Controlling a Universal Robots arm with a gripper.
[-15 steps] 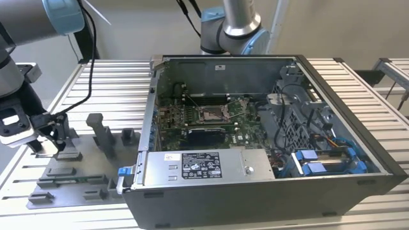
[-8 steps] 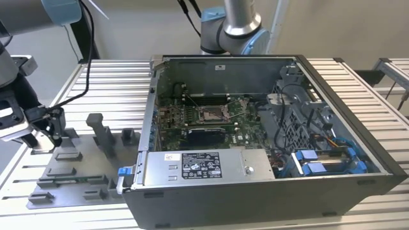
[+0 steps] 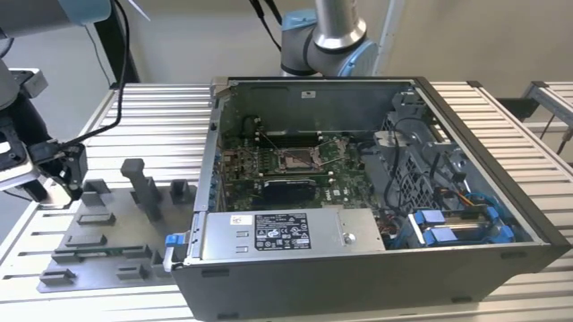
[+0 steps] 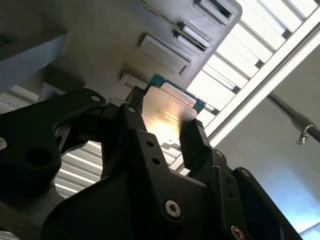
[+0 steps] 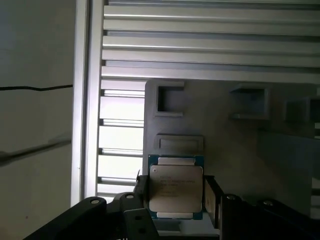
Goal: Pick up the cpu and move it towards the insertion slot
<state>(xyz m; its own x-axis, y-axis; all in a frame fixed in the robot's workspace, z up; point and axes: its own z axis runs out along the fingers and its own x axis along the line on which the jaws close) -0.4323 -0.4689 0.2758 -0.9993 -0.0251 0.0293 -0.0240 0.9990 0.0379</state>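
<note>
Two black fingers [image 4: 192, 142] are clamped on opposite edges of the cpu [image 5: 176, 187], which sits flat between them, seemingly held clear of the grey tray [image 5: 240, 145] beyond. Pick-up looks done, and the carry is in hand. The insertion slot [image 3: 296, 159] lies well away from the fingers, inside the open case [image 3: 358, 282], so the travel calls for clearing its wall.

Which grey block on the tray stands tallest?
The narrow grey plastic post near the flat grey tray's far edge; nothing else on it rises as high.
</note>
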